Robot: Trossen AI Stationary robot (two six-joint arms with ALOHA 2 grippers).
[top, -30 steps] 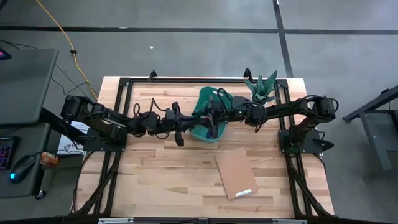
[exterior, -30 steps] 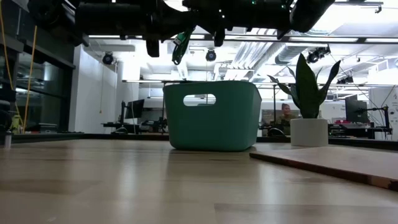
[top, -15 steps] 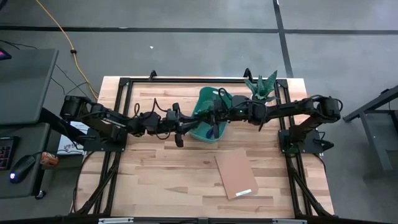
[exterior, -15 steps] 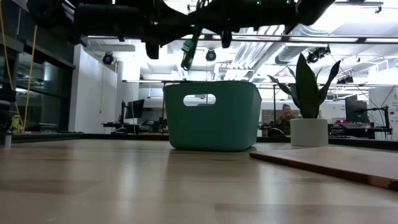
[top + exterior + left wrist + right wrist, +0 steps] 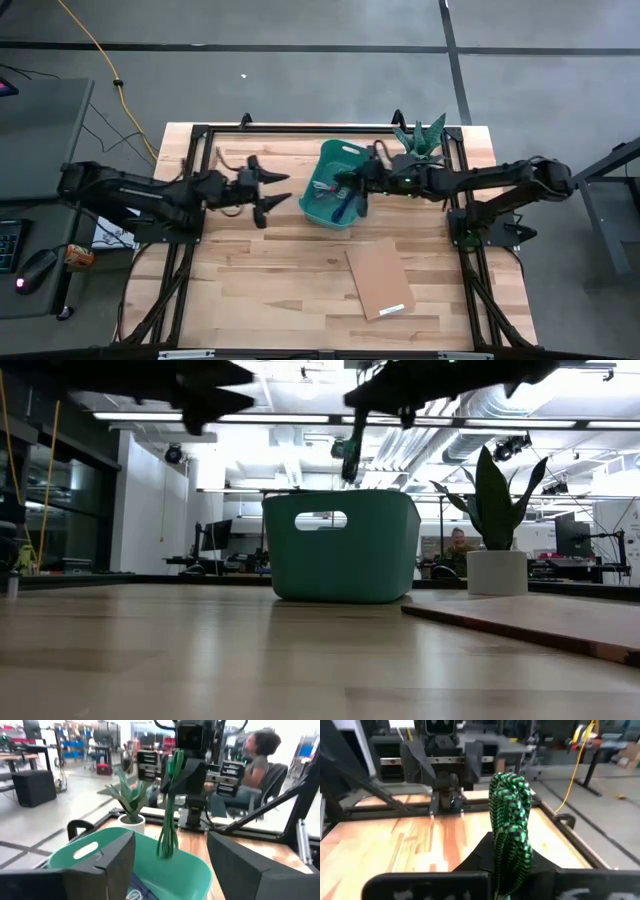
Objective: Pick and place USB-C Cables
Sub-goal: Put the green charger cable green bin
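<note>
A green USB-C cable bundle (image 5: 167, 820) hangs over the teal bin (image 5: 330, 160) with my right gripper (image 5: 347, 186) shut on it. In the low view the bundle (image 5: 350, 460) ends just above the bin's rim (image 5: 340, 494). My left gripper (image 5: 283, 187) stands open with nothing between its fingers, left of the bin and at the same height as the right one. Other cables (image 5: 134, 889), blue and white among them, lie on the bin's floor. My right gripper pinches the green bundle near one end (image 5: 509, 862) between its two fingers. The fingers reach in level from the table's right side. The bundle hangs straight down below them, its looped lower end (image 5: 166, 847) clear of the bin.
A potted plant (image 5: 420, 140) stands at the far edge, right of the bin. A brown cardboard sheet (image 5: 380, 280) lies near the front right. Bare wood (image 5: 260, 270) lies in front of the bin. People sit in the room beyond the table.
My left gripper has opened, let go of the green bundle and drawn back toward the table's left edge. My right gripper has shut on the bundle and carried it a little toward the right, over the bin, where it still hangs.
</note>
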